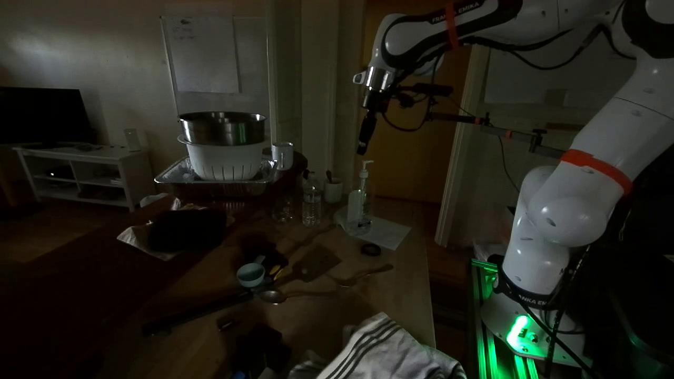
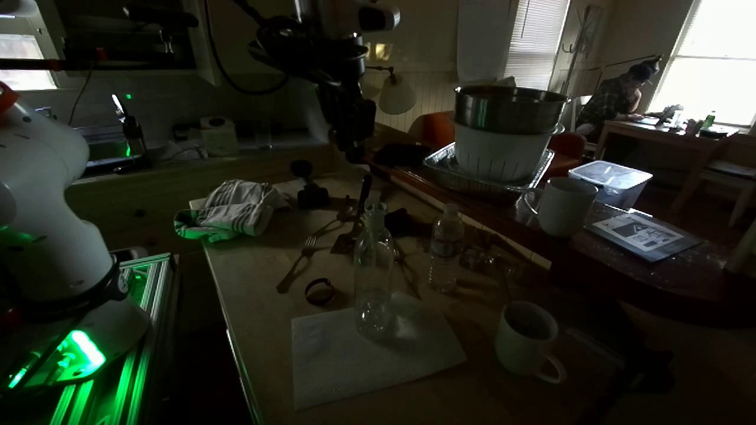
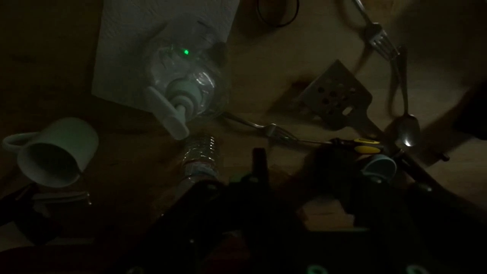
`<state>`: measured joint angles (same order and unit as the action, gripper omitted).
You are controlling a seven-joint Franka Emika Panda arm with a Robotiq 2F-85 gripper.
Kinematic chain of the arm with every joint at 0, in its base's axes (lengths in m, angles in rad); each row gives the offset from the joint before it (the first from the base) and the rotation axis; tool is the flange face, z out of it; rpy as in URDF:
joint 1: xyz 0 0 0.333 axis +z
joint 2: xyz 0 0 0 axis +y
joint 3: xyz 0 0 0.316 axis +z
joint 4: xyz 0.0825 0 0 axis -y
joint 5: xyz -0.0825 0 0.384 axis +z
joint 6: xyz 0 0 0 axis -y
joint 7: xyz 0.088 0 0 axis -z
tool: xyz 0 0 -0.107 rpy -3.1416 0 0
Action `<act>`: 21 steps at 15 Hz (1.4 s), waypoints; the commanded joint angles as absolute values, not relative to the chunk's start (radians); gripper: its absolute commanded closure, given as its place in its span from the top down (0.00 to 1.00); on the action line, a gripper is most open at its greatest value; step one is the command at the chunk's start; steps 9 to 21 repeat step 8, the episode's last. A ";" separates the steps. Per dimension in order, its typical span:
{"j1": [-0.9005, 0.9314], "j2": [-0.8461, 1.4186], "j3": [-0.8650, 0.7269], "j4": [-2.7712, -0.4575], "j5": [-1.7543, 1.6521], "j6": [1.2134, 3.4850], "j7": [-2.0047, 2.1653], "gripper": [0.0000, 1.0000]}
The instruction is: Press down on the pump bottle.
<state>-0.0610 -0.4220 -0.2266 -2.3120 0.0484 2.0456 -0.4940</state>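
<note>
Pot (image 1: 222,131): seated in white colander (image 1: 224,162)
Tray (image 1: 176,178): foil, under colander
Towel (image 2: 233,206): striped, rumpled, at table (image 2: 254,307) edge
Mug (image 2: 522,342): white, upright, near paper (image 2: 354,369)
Water bottle (image 2: 446,254): clear, upright
Ring (image 2: 319,301): dark, near a fork (image 2: 296,268)
Spatula (image 3: 362,121): perforated, flat on table
Screwdriver (image 3: 357,146): yellow and black, beside spatula
Person (image 2: 608,101): seated at far desk (image 2: 655,128), near window (image 2: 720,65)

A wooden table (image 1: 405,295) spreads below the jaws. In the wrist view a white mug (image 3: 78,133) and a paper towel (image 3: 121,57) are left of them, a plastic water bottle (image 3: 199,165) nearer; a fork (image 3: 277,132) and perforated spatula (image 3: 354,95) lie ahead, a screwdriver (image 3: 366,145), measuring cup (image 3: 381,164), spoon (image 3: 408,129) and second fork (image 3: 380,40) ahead rightward.
</note>
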 commanded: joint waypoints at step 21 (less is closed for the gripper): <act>-0.057 -0.426 -0.230 -2.310 0.050 2.037 -0.510 0.56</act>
